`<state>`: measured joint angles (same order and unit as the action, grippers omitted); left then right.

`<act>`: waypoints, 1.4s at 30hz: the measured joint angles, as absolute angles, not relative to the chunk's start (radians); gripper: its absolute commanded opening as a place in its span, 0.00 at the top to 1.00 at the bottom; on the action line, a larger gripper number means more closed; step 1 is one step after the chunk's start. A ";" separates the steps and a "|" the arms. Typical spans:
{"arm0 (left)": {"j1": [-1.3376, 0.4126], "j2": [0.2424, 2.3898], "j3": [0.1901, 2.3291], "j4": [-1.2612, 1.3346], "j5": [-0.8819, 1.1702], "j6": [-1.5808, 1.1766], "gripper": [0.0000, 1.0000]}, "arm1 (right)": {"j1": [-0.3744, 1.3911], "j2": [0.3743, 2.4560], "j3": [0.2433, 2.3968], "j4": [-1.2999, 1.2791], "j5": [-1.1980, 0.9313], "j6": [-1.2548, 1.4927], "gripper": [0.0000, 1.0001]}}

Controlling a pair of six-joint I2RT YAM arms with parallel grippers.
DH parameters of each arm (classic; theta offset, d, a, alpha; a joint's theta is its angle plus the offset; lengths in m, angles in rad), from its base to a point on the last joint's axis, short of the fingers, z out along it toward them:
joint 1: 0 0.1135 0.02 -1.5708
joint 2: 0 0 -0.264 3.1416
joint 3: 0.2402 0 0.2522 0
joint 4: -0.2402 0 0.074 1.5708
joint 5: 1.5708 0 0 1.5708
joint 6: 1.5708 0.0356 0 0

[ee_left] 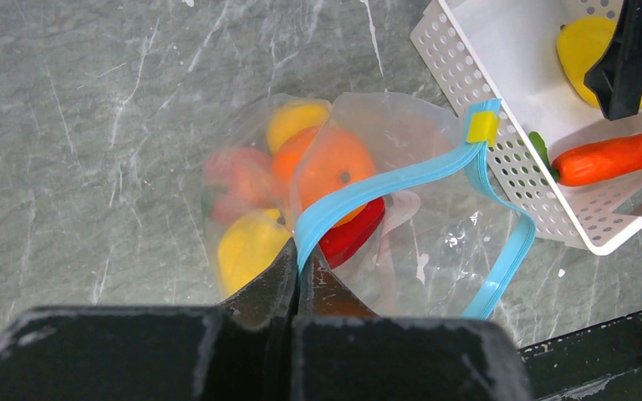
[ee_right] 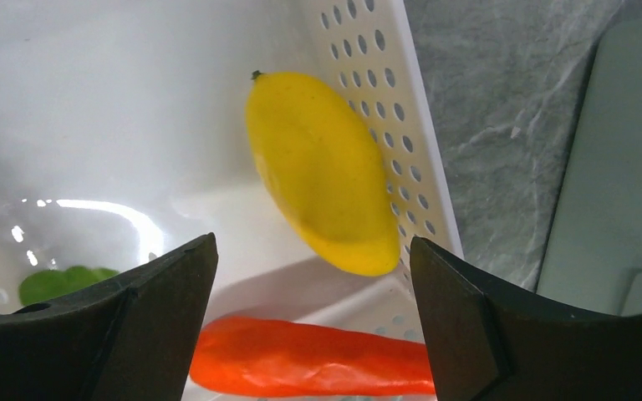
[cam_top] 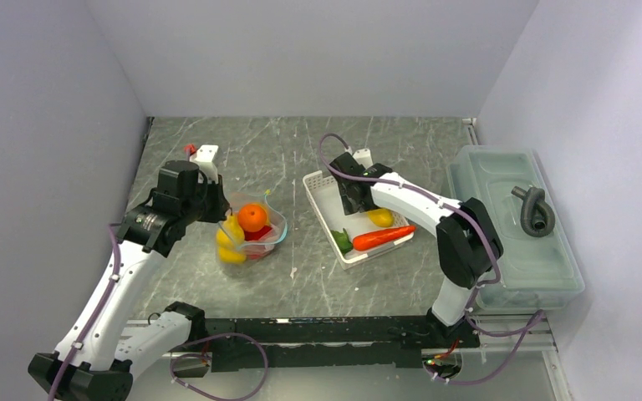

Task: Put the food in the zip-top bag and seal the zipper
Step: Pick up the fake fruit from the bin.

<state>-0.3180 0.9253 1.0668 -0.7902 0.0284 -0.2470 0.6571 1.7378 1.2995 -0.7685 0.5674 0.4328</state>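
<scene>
- L gripper point(ee_left: 297, 269): jaws pinched shut on the zipper point(ee_left: 376, 185), at the near end of the teal strip.
- Zip-top bag point(cam_top: 274, 224) lies on the grey marble table point(cam_top: 217, 150), at 9 o'clock from the white perforated basket point(cam_top: 318, 181) and just beside it.
- Bag mouth is open. The strip's two halves gape apart and meet at a yellow slider point(ee_left: 482, 127) at the bag's 1 o'clock corner, close to the basket wall.
- In the bag: orange point(ee_left: 330, 163) in the middle. Red pepper point(ee_left: 353, 236) at its 6 o'clock. Lemon point(ee_left: 251, 246) at 8 o'clock. One more yellow piece at 11 o'clock and a pinkish one at 9, both blurred through the plastic, so can't tell what they are.
- R gripper point(ee_right: 311, 246): jaws spread wide w/ nothing between the pads, hanging over the basket.
- Yellow potato-like piece point(ee_right: 326, 167) lies against the basket's perforated side wall, between and just ahead of the open fingers point(ee_right: 159, 292). Can't tell if they touch it.
- Carrot point(cam_top: 383, 236) lies across the basket's near end, at 6 o'clock from the yellow piece.
- Small green piece point(cam_top: 342, 241) sits at the carrot's 9 o'clock end, near the basket's near-left corner.
- Translucent lidded bin point(cam_top: 501, 251) stands at 3 o'clock from the basket, w/ a grey curved hose piece point(cam_top: 535, 210) on its lid.
</scene>
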 measured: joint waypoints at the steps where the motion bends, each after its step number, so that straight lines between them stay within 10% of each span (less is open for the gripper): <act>1: -0.318 0.925 1.067 -0.790 0.028 -0.247 1.00 | 0.653 1.745 1.299 -0.768 0.570 0.429 0.11; 21: -0.318 0.925 1.066 -0.790 0.028 -0.246 1.00 | 0.593 1.880 1.300 -0.692 0.530 0.387 0.17; 33: -0.318 0.925 1.066 -0.790 0.028 -0.245 1.00 | 0.580 1.887 1.284 -0.639 0.481 0.382 0.60; 42: -0.318 0.926 1.066 -0.790 0.028 -0.244 1.00 | 0.579 1.826 1.256 -0.621 0.453 0.397 0.73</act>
